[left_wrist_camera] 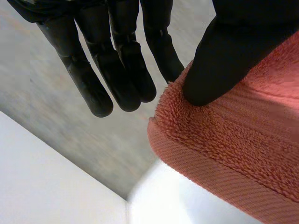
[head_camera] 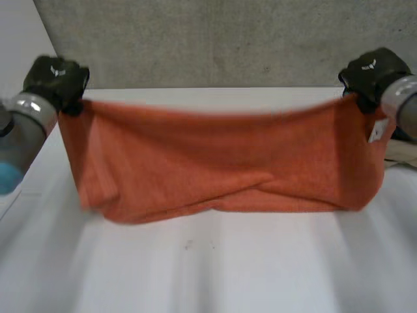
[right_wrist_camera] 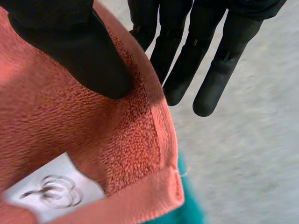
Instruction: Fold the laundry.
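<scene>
L hand [head_camera: 55, 78] & R hand [head_camera: 371, 72] pinch orange towel [head_camera: 221, 163] by top corners.

Rough looped terry towel [left_wrist_camera: 233, 149], smooth matt white table [head_camera: 215, 267]

Lab setup: white table [head_camera: 208, 274], grey wall [head_camera: 228, 39]

- left hand [left_wrist_camera: 122, 65] drops in from 12 o'clock, its fingers [left_wrist_camera: 91, 88] straight and a bit spread
- thumb [left_wrist_camera: 215, 65] is pressed down on the fuzzy face of the orange towel [left_wrist_camera: 233, 149]
- towel corner sits about 4 o'clock from the fingertips; the nearest finger slips behind its edge, so it looks pinched there
- behind it all, a blurry grey surface [left_wrist_camera: 56, 126], maybe a wall
- white surface [left_wrist_camera: 42, 186] at 7 o'clock of the towel's hemmed edge
</scene>
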Available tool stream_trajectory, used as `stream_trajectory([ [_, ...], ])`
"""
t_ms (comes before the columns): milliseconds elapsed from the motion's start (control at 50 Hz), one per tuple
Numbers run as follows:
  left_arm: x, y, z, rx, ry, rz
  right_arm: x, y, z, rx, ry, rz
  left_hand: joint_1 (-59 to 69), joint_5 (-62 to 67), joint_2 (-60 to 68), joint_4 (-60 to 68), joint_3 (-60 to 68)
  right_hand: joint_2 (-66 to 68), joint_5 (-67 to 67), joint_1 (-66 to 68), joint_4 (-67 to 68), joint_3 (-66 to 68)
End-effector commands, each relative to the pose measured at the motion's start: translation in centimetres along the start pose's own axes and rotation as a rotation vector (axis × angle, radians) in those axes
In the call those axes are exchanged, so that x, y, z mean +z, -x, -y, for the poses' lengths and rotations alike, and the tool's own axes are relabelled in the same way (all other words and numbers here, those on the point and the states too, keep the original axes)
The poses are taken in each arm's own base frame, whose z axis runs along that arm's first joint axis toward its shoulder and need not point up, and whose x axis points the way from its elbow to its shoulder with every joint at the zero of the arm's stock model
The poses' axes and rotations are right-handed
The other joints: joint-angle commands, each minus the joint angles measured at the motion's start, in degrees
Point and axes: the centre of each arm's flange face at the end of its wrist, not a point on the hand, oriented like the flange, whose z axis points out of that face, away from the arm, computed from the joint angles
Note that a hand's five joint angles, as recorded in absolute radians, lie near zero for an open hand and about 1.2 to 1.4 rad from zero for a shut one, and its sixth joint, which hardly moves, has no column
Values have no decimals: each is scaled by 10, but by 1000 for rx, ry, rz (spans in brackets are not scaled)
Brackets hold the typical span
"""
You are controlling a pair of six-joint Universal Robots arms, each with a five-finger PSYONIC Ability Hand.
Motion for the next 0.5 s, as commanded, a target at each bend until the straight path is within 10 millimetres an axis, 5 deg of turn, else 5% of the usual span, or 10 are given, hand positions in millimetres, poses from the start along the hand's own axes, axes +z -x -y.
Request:
stream_trajectory([
  [20, 58, 43, 75, 57, -434, 251, 43, -31, 62, -30, -431, -425, 151, 145, 114, 112, 116, 129, 119, 162, 115, 122],
  [100, 62, 74, 118, 62, -675, 424, 33, -51, 112, 9, -751, -645, 151, 145, 114, 112, 116, 129, 119, 162, 115, 122],
  [160, 61, 85, 129, 34, -762, 497, 29, -55, 119, 31, -790, -655, 151, 145, 114, 112, 116, 129, 119, 162, 115, 122],
  [220, 63, 82, 118, -12, -727, 472, 31, -46, 111, 52, -752, -605, 151, 145, 114, 112, 116, 129, 119, 162, 115, 122],
  [360, 64, 40, 46, -38, -478, 300, 40, -2, 66, 77, -565, -382, 151, 145, 114, 112, 116, 129, 119, 162, 115, 122],
  [500, 36, -24, -47, -45, -193, 89, 47, 66, 0, 77, -367, -144, 151, 145, 114, 112, 116, 129, 119, 162, 115, 122],
])
